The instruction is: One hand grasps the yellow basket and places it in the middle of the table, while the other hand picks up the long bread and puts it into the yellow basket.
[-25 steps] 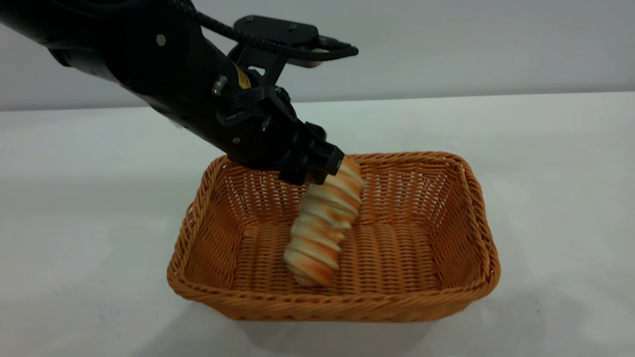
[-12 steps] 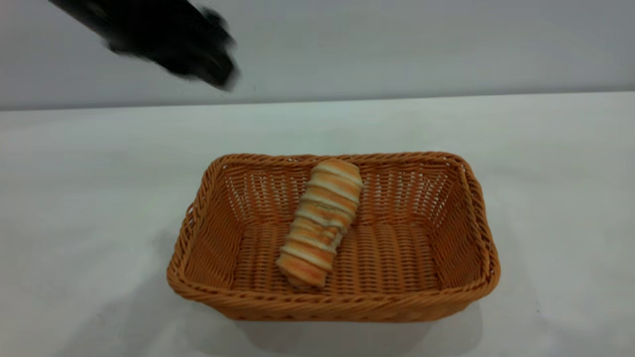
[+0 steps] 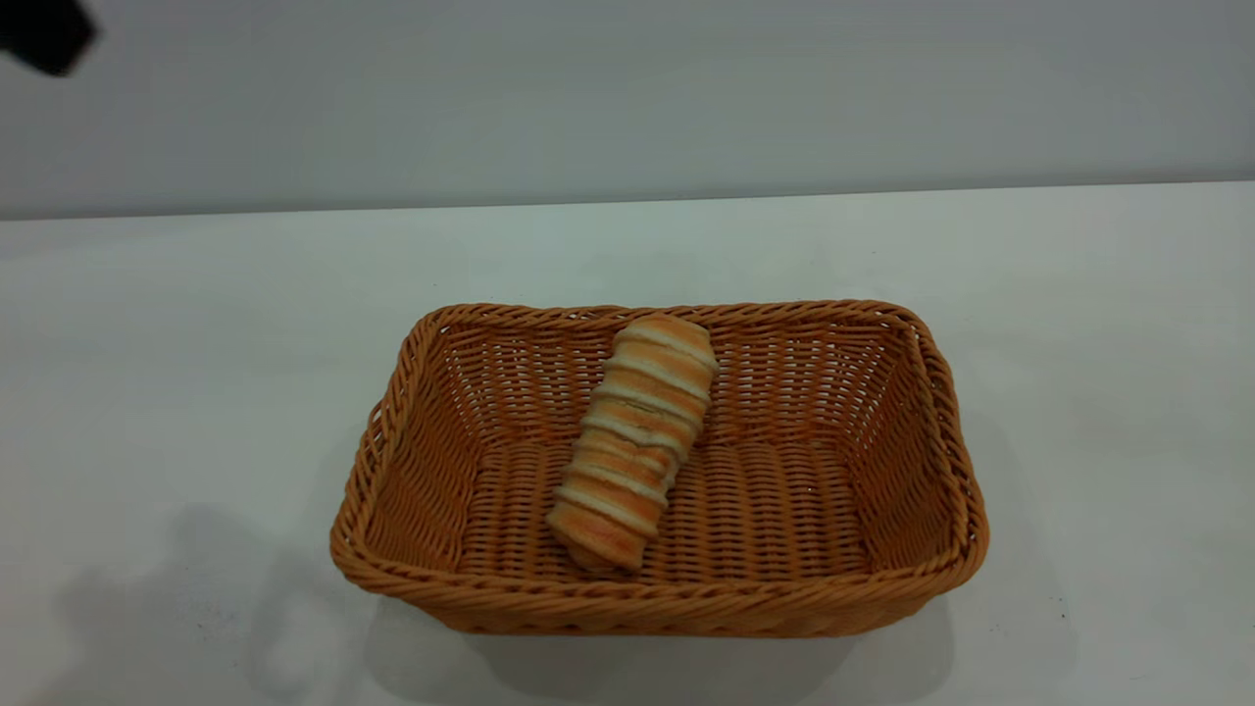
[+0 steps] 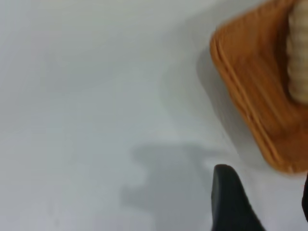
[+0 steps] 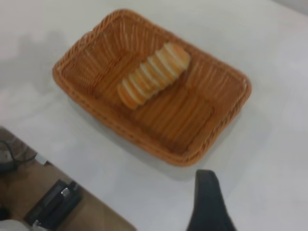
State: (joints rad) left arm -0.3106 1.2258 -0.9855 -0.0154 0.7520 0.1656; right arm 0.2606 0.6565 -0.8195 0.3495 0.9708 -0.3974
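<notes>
The yellow basket (image 3: 912, 422) stands near the middle of the white table (image 3: 196, 324). The long bread (image 3: 632, 441) lies inside it, leaning from the floor up the far wall. Both show in the right wrist view, basket (image 5: 211, 120) and bread (image 5: 151, 74). My left gripper (image 4: 264, 180) is open and empty, above bare table beside the basket's corner (image 4: 250, 91); in the exterior view only a dark blur of it (image 3: 44, 34) shows at the top left. Of my right gripper one finger (image 5: 209, 202) shows, high above the table beside the basket, with a wide bare gap beside it.
The right wrist view shows the table's edge, with a dark device (image 5: 53, 204) and a cable (image 5: 9, 159) on the brown surface beyond it. White tabletop lies all round the basket.
My left gripper let go of the bread and pulled up and away to the top left. The bread settled slightly lower in the basket.
</notes>
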